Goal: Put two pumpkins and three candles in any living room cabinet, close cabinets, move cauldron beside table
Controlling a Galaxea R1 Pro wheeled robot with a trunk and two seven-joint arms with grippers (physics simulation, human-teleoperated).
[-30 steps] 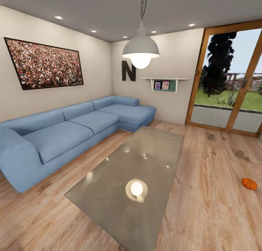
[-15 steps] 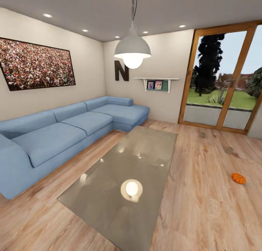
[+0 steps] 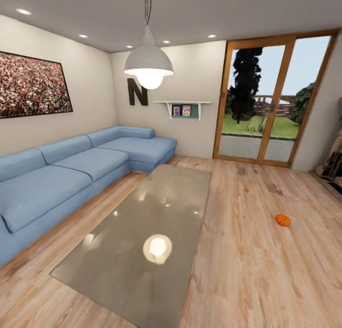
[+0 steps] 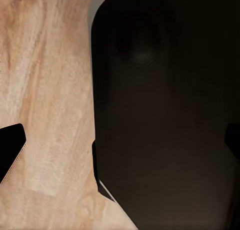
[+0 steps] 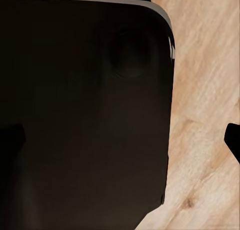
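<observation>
Pumpkin (image 3: pixel 282 220) well right of table (image 3: pixel 156 209)

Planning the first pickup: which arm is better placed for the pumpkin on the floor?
Probably the right. The pumpkin lies on the wood floor to the robot's right, beyond the table; both arms hang over the floor, so the base must close in first.

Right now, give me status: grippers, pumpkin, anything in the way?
Gripper states unreadable. One pumpkin on the floor, right of the table. Two candles beyond it. Path looks open.
</observation>
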